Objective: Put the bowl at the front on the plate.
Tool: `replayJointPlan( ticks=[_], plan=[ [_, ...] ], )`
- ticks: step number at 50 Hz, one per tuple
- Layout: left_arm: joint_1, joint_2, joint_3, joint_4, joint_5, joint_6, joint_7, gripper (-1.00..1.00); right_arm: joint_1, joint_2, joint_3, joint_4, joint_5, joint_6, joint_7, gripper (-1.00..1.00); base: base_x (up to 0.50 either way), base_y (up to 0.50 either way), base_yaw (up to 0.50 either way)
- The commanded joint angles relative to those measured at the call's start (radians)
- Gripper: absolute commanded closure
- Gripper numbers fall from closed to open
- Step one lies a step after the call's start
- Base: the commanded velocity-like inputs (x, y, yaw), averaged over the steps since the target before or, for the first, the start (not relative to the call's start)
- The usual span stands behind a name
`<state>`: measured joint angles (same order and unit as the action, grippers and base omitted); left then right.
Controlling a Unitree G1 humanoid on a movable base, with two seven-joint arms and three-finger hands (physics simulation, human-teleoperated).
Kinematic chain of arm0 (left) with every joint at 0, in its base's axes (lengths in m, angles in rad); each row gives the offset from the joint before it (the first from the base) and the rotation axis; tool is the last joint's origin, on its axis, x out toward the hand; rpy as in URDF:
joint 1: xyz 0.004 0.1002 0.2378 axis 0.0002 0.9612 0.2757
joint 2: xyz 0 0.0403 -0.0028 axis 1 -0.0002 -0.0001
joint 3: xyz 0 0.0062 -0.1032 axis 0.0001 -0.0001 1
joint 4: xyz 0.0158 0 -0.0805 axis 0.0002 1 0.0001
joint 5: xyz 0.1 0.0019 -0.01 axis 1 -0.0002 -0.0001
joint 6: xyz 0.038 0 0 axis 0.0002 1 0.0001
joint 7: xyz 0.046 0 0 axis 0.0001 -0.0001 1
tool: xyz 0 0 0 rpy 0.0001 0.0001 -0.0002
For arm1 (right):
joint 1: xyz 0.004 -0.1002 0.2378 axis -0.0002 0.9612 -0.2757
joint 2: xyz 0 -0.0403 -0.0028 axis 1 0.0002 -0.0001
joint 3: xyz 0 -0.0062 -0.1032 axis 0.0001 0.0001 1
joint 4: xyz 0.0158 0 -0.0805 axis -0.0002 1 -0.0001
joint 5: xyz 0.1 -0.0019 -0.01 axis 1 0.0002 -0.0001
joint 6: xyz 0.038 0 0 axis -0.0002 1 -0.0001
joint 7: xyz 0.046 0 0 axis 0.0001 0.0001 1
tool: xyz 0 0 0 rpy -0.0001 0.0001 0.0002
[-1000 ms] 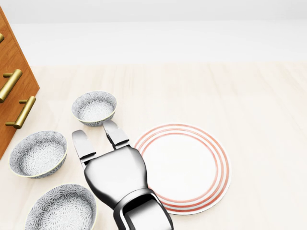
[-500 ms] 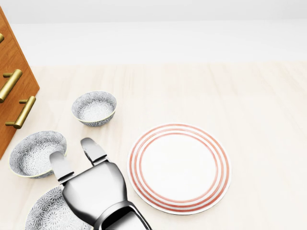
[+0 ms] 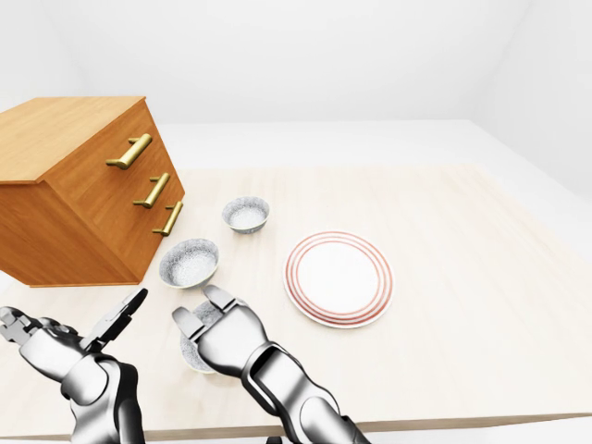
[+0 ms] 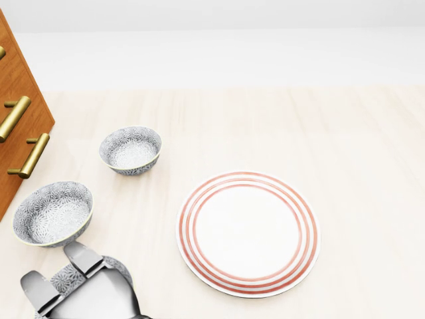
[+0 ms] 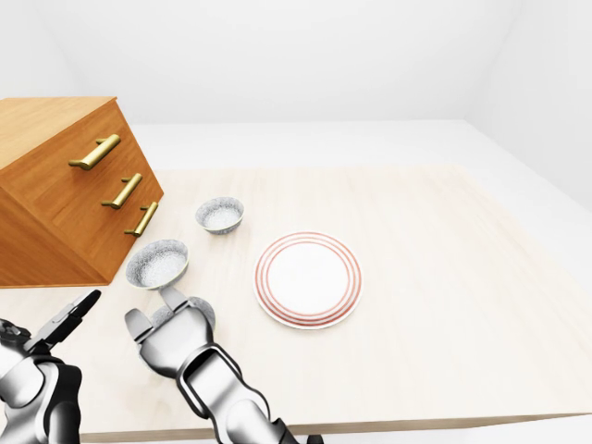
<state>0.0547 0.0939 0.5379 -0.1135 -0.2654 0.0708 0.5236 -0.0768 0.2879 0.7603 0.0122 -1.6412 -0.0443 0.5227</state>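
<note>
Bowl nearest the bottom edge [image 3: 191, 350] is sitting on the table [image 3: 462, 305] in the left-eye view, mostly covered by the right hand [image 3: 215, 319], whose fingers are spreading wide above it, not closing on anything; the left hand [image 3: 109, 324] is hanging open just off the table's near-left corner, holding nothing. Two more bowls, the middle bowl [image 3: 189, 262] and the far bowl [image 3: 246, 214], are lining up toward the drawer chest [image 3: 88, 190], and the striped plate [image 3: 339, 278] is lying to the right, apart from all three. Head view is showing the right hand's body and fingers at the bottom, with a sliver of patterned rim poking out between them; the rest of that bowl is mostly hidden by the hand. Right-eye view is giving the same layout, wrist hiding the bowl's near side. Risk, as I'm judging it: fingers landing on the rim could be tipping or shoving the bowl into its neighbour, or a shallow pinch could be slipping during the carry. Finger-to-bowl contact is hard to make out.
</note>
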Motion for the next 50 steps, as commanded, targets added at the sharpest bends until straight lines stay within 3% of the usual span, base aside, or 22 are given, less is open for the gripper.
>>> replayJointPlan(
  ticks=[1, 10, 13, 15, 19, 22, 42, 47, 50],
  plan=[
    [0.002, -0.002, 0.003, -0.010, 0.000, 0.009, 0.000, -1.00, 0.012, 0.002, 0.023, 0.078, 0.014, -0.043, -0.037, -1.00, 0.00, 0.00, 0.00],
    [-0.002, -0.002, 0.001, 0.005, 0.003, -0.004, 0.000, -1.00, 0.007, 0.029, 0.049, 0.166, 0.009, -0.043, -0.099, -1.00, 0.00, 0.00, 0.00],
    [0.005, -0.002, 0.003, -0.013, -0.001, 0.008, 0.000, -1.00, 0.000, 0.046, 0.043, 0.219, 0.019, -0.043, -0.137, -1.00, 0.00, 0.00, 0.00],
    [0.003, -0.003, 0.003, -0.008, 0.001, 0.004, 0.000, -1.00, 0.000, 0.051, 0.044, 0.222, 0.018, -0.043, -0.144, -1.00, 0.00, 0.00, 0.00],
    [0.002, -0.004, 0.003, -0.005, 0.002, 0.001, 0.000, -1.00, 0.018, 0.038, 0.052, 0.176, 0.006, -0.042, -0.133, -1.00, 0.00, 0.00, 0.00],
    [0.002, -0.003, 0.002, -0.004, 0.002, 0.002, 0.000, -1.00, 0.022, 0.033, 0.053, 0.167, -0.002, -0.016, -0.125, -1.00, 0.00, 0.00, 0.00],
    [0.002, -0.003, 0.002, -0.004, 0.001, 0.002, 0.000, -1.00, 0.020, 0.031, 0.056, 0.166, 0.002, -0.012, -0.125, -1.00, 0.00, 0.00, 0.00],
    [0.001, -0.005, 0.005, -0.008, 0.002, 0.001, 0.000, -1.00, 0.037, 0.020, 0.045, 0.166, 0.019, 0.021, -0.145, -1.00, 0.00, 0.00, 0.00],
    [-0.002, -0.002, 0.005, -0.003, -0.001, 0.000, 0.000, -1.00, 0.037, 0.018, 0.048, 0.163, 0.032, 0.023, -0.143, -1.00, 0.00, 0.00, 0.00]
  ],
)
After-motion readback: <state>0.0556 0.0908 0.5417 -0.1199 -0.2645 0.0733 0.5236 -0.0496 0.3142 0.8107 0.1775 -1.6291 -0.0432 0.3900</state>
